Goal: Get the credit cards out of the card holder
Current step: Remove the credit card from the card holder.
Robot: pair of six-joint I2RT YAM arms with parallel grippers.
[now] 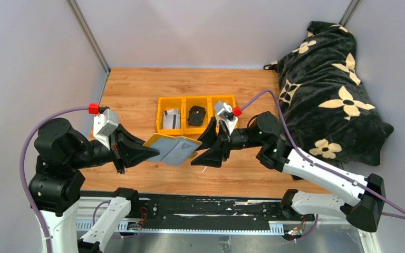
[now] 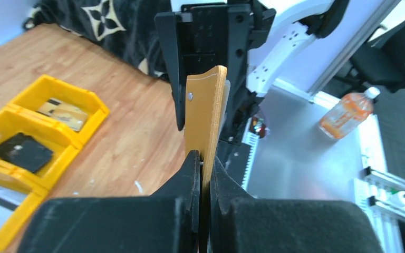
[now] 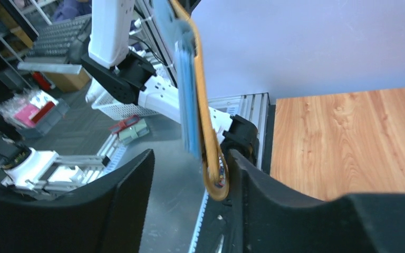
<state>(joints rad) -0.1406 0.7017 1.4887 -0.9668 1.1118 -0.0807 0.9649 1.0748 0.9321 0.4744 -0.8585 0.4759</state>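
Observation:
The mustard-yellow card holder hangs open above the table's front middle, its grey-blue lining facing up. My left gripper is shut on its left flap; in the left wrist view the jaws pinch the flap edge-on. A pale grey card lies in the lining. My right gripper is open just right of the holder. In the right wrist view the holder's folded end sits between the wide jaws, close to the right finger, with the blue inner layer beside it.
A yellow three-part bin stands behind the holder: grey cards in the left part, a black folded item in the middle. A black flowered blanket fills the right side. A bottle stands beyond the table's front edge.

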